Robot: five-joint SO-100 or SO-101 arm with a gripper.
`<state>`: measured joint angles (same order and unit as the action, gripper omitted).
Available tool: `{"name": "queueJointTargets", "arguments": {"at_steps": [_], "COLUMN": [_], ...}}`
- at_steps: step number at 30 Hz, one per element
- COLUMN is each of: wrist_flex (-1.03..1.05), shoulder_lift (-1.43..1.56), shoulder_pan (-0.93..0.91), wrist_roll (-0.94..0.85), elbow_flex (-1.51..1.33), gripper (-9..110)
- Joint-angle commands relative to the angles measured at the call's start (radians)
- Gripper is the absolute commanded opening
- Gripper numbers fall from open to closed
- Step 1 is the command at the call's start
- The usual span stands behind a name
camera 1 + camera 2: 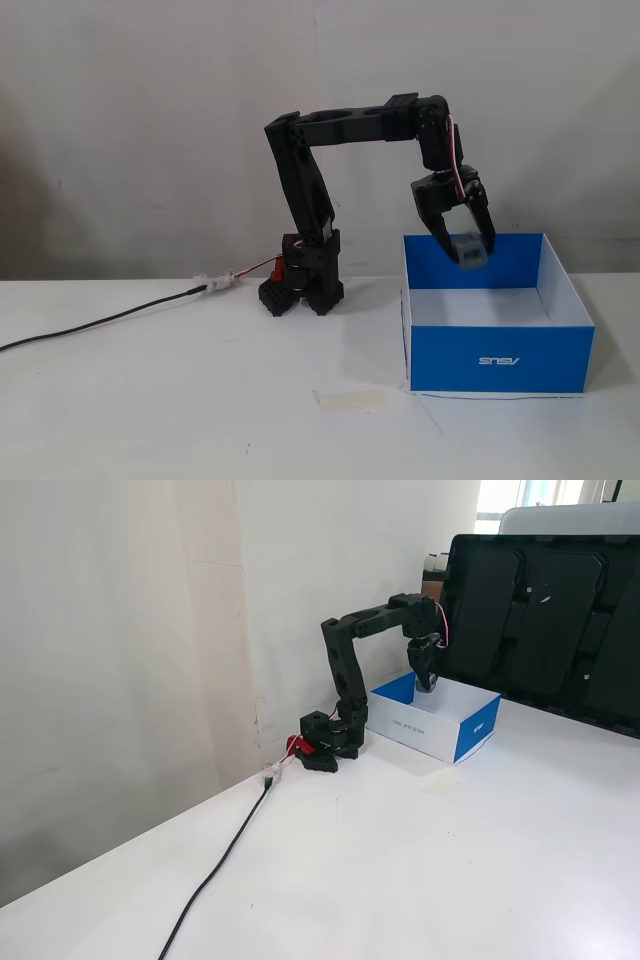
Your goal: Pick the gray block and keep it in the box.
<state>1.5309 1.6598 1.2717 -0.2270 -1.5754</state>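
In a fixed view my black gripper (pixel 468 250) hangs over the back part of the blue box (pixel 500 362) and is shut on the gray block (pixel 470 252), which is held just above the box's white inside. The box has low blue walls and a small white upside-down logo on its front. In another fixed view the gripper (pixel 427 685) hangs above the box (pixel 470 732) near its far wall; the block is too small to make out there.
The arm's base (pixel 305 275) stands on the white table left of the box. A black cable (pixel 100 322) runs left from the base. A strip of tape (pixel 348 399) lies on the table in front. A dark molded panel stands behind the box.
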Motion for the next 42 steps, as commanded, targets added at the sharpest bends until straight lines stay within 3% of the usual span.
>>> {"name": "queueJointTargets", "arguments": {"at_steps": [1, 5, 9, 16, 20, 31, 35, 38, 42], "wrist_flex": [-0.003, -0.014, -0.003, 0.034, 0.035, -0.261, -0.436, -0.574, -0.698], "shoulder_lift": [0.009, 0.011, 0.041, 0.187, 0.293, 0.841, 0.91, 1.042, 0.994], "shoulder_pan": [-0.002, -0.005, -0.091, -0.321, -0.572, -1.163, -1.253, -1.229, -1.235], "wrist_roll": [0.0, 0.006, 0.009, 0.005, -0.011, -0.071, 0.026, 0.049, 0.084], "elbow_flex": [0.063, 0.055, 0.083, 0.109, 0.103, -0.428, -0.64, -0.821, -0.948], "gripper": [25, 28, 0, 0, 0, 0, 0, 0, 0]}}
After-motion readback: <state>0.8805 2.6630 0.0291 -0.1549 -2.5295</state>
